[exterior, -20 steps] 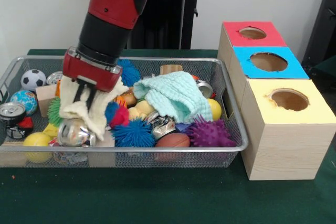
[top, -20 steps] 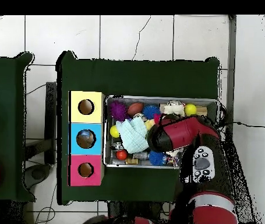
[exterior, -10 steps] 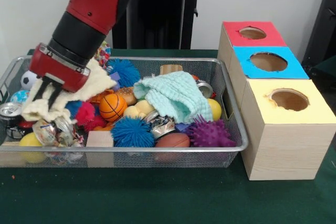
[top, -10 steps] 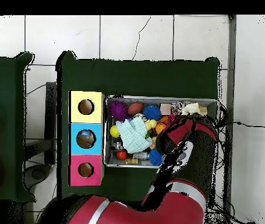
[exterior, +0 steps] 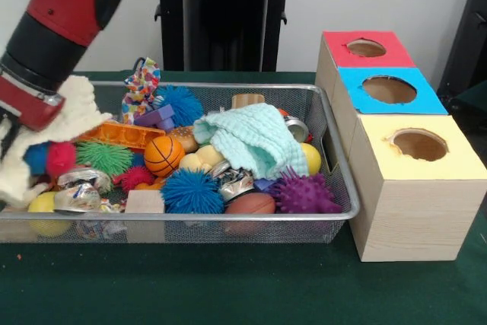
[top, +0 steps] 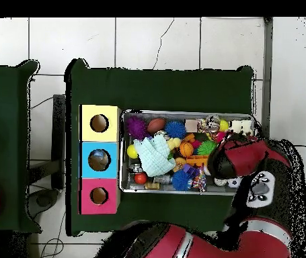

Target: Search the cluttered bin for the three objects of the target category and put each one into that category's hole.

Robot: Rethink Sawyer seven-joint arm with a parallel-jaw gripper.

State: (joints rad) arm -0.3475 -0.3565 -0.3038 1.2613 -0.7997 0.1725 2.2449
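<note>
The wire mesh bin (exterior: 228, 217) is full of mixed toys and cans. My gripper (exterior: 11, 146) is at the bin's left end, at the picture's left edge, shut on a cream cloth (exterior: 47, 121) that hangs from it above the clutter. In the overhead view the gripper (top: 239, 130) and the cream cloth (top: 241, 125) are at the bin's right end (top: 251, 154). Three wooden boxes stand beside the bin, each with a hole: red top (exterior: 365, 49), blue top (exterior: 389, 89), yellow top (exterior: 418, 144). The fingers are mostly hidden by the cloth.
In the bin lie a mint green cloth (exterior: 247, 138), a small basketball (exterior: 163, 156), a blue spiky ball (exterior: 190, 192), a purple spiky ball (exterior: 304, 192), a brown football (exterior: 249, 203), a crushed can (exterior: 76, 180) and an orange ribbed toy (exterior: 125, 135).
My gripper has carried the cream cloth to the left in the front view, to the bin's end. The orange toy and a green spiky ball now show.
</note>
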